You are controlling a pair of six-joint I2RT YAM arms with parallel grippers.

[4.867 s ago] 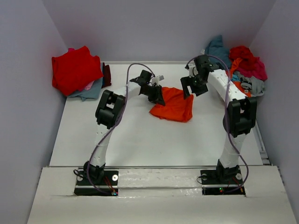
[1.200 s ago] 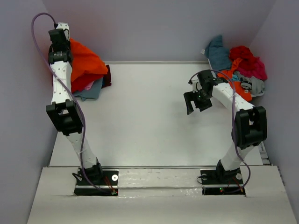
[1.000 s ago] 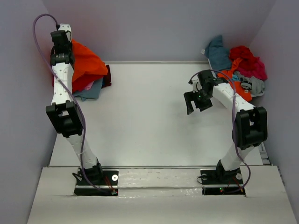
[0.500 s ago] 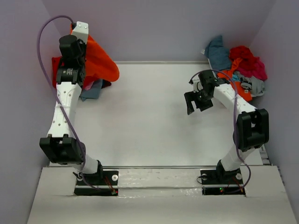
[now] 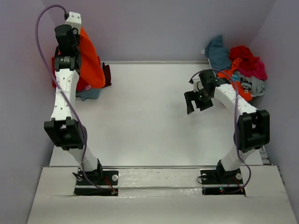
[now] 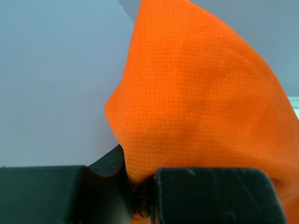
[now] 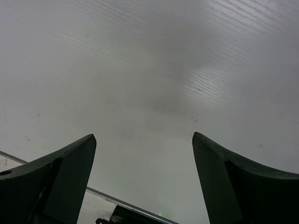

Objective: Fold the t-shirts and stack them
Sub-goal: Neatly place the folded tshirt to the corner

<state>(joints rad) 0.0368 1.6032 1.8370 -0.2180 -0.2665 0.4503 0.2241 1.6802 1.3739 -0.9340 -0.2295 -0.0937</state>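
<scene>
Holding bright orange cloth t-shirt (image 5: 91,60) aloft over far-left stack of red and teal shirts (image 5: 86,89), left gripper (image 6: 140,198) pinching it narrowly, seemingly for stacking. Waiting with right gripper (image 7: 143,136) wide apart, empty.

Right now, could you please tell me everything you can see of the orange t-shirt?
The orange t-shirt is bright, plain cloth; the left wrist view shows a fine dotted knit. It hangs bunched and draped rather than flat, pinched at one edge between the fingers of the left gripper, raised high over the far left corner of the table. Its lower end hangs in front of the pile of shirts there; whether it touches them I cannot tell. No sleeve or collar shows.
</scene>
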